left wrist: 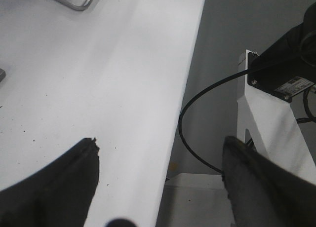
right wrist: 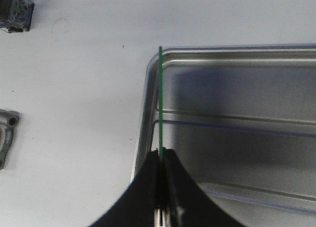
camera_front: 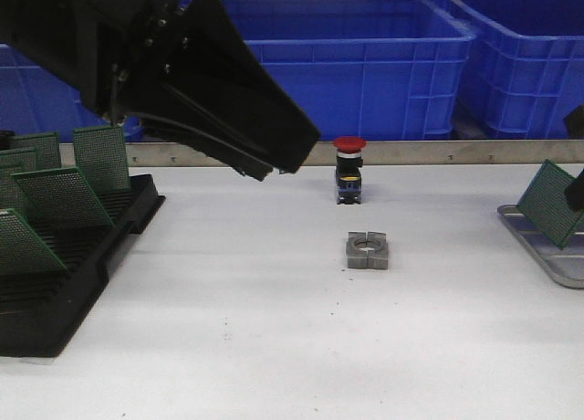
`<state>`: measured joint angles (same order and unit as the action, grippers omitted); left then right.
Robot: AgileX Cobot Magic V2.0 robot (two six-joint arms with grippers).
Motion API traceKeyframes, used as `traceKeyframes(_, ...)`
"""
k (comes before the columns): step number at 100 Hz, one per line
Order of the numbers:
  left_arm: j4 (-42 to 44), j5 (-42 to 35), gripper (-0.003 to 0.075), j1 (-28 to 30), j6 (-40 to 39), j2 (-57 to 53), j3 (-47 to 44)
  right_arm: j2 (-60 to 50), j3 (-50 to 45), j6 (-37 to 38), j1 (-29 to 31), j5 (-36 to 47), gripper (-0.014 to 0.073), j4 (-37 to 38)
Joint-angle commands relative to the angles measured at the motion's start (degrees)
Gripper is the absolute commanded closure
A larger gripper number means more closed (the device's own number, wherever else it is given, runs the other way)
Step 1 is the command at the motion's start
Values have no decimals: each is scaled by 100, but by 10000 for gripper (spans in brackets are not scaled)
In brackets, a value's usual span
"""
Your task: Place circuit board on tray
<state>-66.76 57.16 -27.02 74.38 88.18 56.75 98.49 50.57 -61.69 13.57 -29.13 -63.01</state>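
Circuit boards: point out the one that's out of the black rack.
It is the green circuit board at far right, pinched edge-on in the right gripper over the metal tray. The others stand slotted in the black rack at left.

A rack [camera_front: 64, 256] holding boards [camera_front: 100, 157] fills the frame's lower left. At centre a metal block [camera_front: 367, 250] lies below a push button [camera_front: 349, 169]. The tray [camera_front: 547, 251] sits at the right edge, bins [camera_front: 365, 55] along the top.
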Motion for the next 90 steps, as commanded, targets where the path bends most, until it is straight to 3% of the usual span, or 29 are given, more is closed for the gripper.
traceKeyframes(1,-376,108,235,-59,-45,-177,135,-155,179,-16,46,-63,580,-66)
traceKeyframes(6,-376,108,235,-59,-45,-177,135,-153,179,-16,46,-63,505,21)
traceKeyframes(22,-363,108,235,-38,-45,-177,135,-172,179,-16,62,223,85,63)
traceKeyframes(30,-164,129,235,6,-45,-188,161,-184,209,-21,97,412,-8,105)
traceKeyframes(68,1605,106,235,908,-45,-447,641,-320,241,-21,358,422,-18,277)
traceKeyframes(90,3532,346,235,992,-45,-605,950,-320,241,-21,358,406,-18,277)
